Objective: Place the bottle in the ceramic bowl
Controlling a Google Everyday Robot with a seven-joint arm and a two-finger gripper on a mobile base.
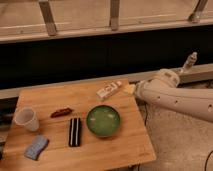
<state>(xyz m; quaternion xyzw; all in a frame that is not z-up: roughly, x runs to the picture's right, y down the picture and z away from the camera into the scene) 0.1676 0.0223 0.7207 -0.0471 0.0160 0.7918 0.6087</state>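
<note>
Gripper [130, 89] high above table, bottle [108, 91] and bowl [103, 121] apart

Bottle [109, 91] lies (flat) behind ceramic bowl [103, 121], end effector [131, 90] high above the table.

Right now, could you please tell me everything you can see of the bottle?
The bottle is small, cream-white and squarish, apparently plastic, with a pale cap end and faint label. It lies on its side on the wooden table near the far right corner, cap pointing right, beyond the ceramic bowl and apart from it. The tool is high above the table, not touching the bottle.
</note>
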